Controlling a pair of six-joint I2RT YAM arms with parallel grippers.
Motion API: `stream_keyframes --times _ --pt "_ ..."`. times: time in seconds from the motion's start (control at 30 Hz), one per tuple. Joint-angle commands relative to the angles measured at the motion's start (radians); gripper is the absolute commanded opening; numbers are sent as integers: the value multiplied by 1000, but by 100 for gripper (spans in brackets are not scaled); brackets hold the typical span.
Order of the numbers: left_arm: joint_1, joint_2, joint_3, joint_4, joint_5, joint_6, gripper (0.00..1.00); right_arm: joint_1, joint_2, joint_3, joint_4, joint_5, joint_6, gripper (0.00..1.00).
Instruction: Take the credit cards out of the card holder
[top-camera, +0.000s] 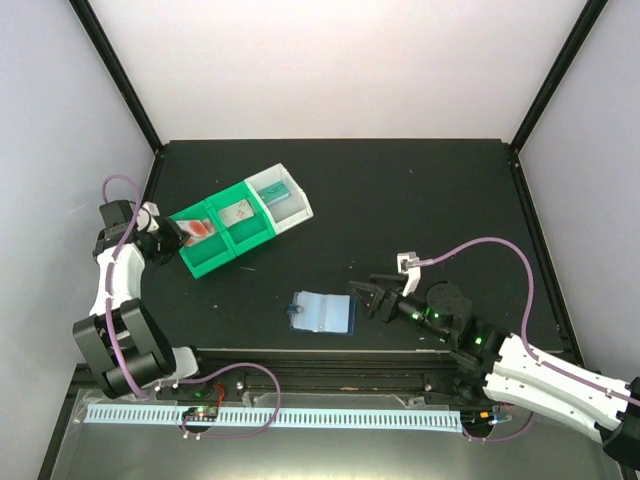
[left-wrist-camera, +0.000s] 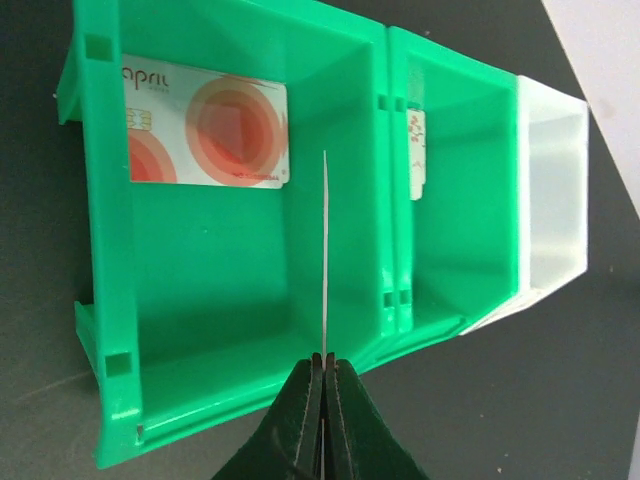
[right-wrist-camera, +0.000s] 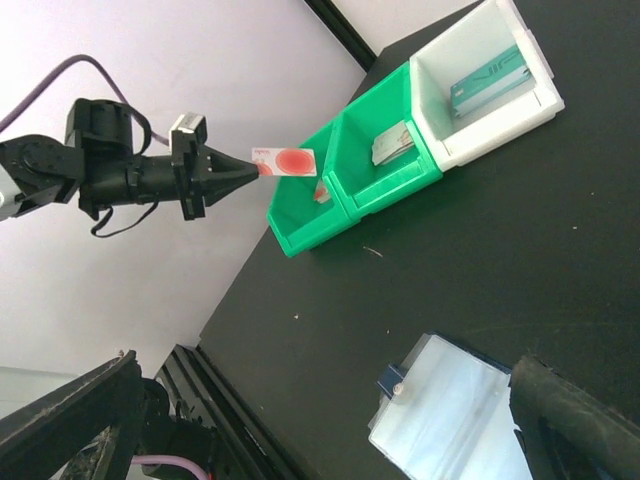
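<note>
Our left pincer (left-wrist-camera: 323, 368) is clamped on a credit card (left-wrist-camera: 325, 250), held edge-on and pointing straight out over the green tray (left-wrist-camera: 110, 300), where a second card (left-wrist-camera: 205, 125) lies. The card holder (top-camera: 322, 312) lies flat on the counter (top-camera: 450, 200) just ahead of our right pincer (top-camera: 358, 302), whose jaws stand apart.

Tray (top-camera: 212, 265) rear left, a card (left-wrist-camera: 205, 125) in it, card holder (top-camera: 325, 312) front centre, right gripper (top-camera: 358, 300) beside it

Gripped credit card (left-wrist-camera: 325, 250) edge-on, face hidden
</note>
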Motion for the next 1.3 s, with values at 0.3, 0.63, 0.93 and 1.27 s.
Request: stream_keyframes --times 0.3,0.63,0.93,1.27 --pt "6 179 112 82 -27 -35 2 -3 -29 65 -40 91 -74 100" --pt "-1 304 171 102 -17 -57 1 -2 -7 86 -50 110 -104 100" --pt "-39 346 227 84 -98 -37 2 -2 -4 90 -50 136 -113 100" --pt "-53 382 241 72 -134 -42 4 -2 -2 88 -51 144 -116 100"
